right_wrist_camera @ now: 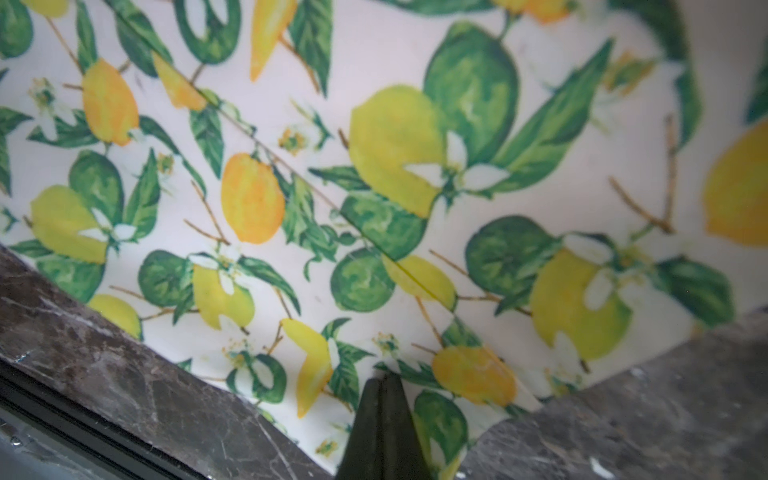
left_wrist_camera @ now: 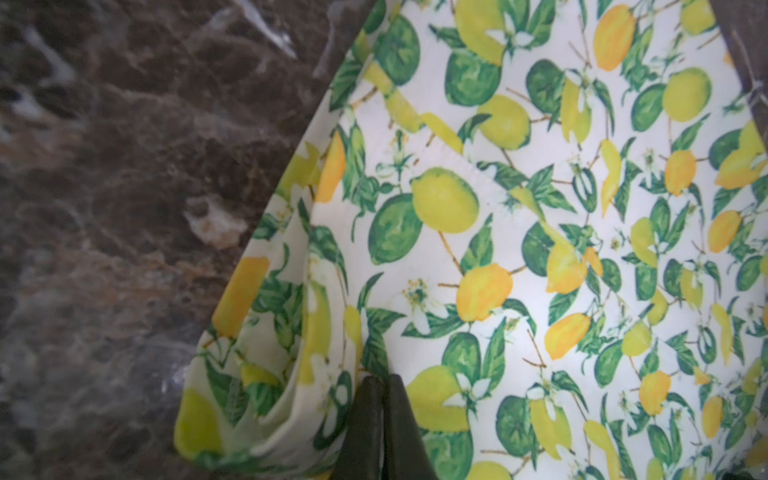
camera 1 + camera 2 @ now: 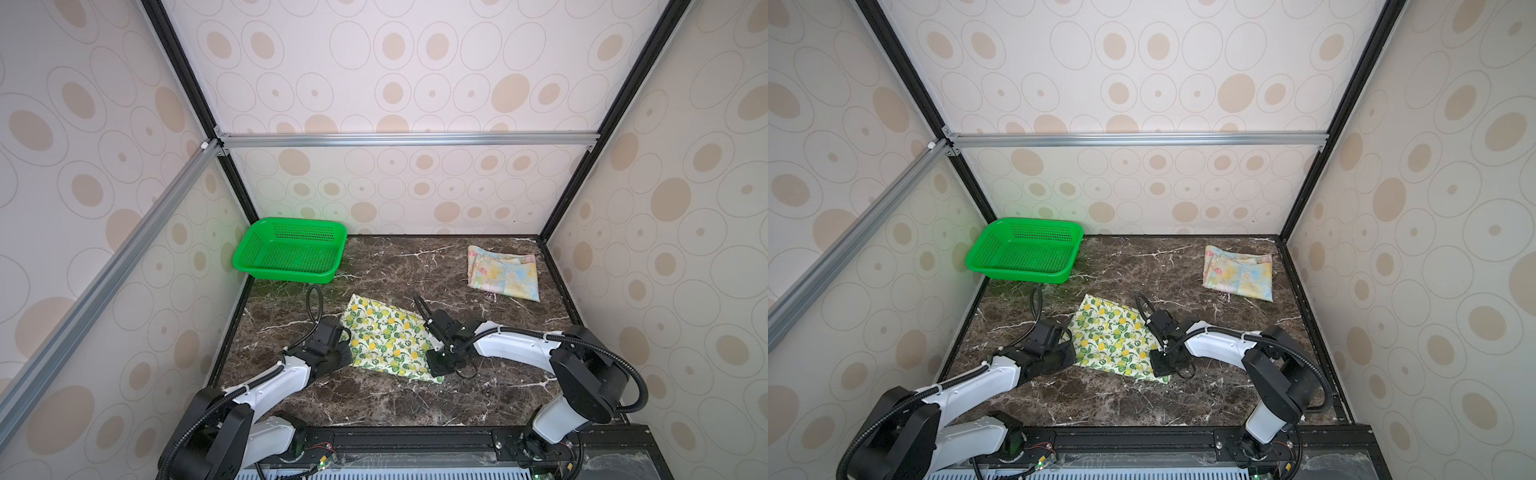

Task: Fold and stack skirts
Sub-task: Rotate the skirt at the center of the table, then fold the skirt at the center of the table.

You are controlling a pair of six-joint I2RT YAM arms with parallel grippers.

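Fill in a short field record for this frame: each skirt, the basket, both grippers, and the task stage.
lemon skirt: folded, lying mid-table between the two arms
pastel skirt: folded, far right of table, apart from lemon skirt
basket: green, far left corner, no cloth inside
left gripper: shut, tips at lemon skirt's edge; grip on cloth unclear
right gripper: shut, tips at the opposite edge; grip unclear
stage: skirts not yet stacked

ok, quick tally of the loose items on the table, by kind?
Skirts: 2 (lemon-print skirt, pastel floral skirt)
Baskets: 1 (green basket)
Total: 3
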